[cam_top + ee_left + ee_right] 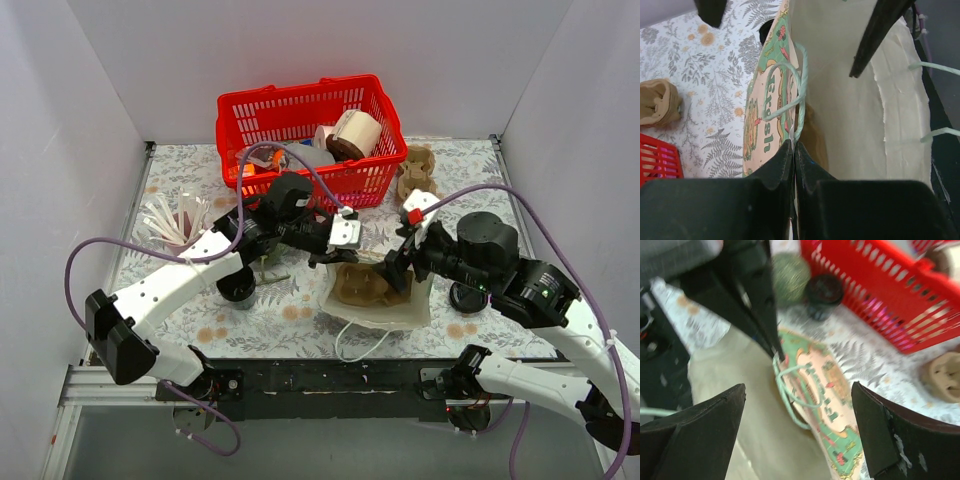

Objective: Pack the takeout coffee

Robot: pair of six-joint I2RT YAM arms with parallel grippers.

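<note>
Even, bright overhead light; right wrist view blurred, others sharp.

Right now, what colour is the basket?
The basket is red, clearest in the top external view.

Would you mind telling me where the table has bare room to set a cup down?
Bare patches: the far-left corner beside the red basket; the far-right corner beyond the pulp carrier; the near strip between the black lid and the paper bag. The centre is crowded: the left gripper, shut on the bag's rim, and the open right gripper meet there.
</note>
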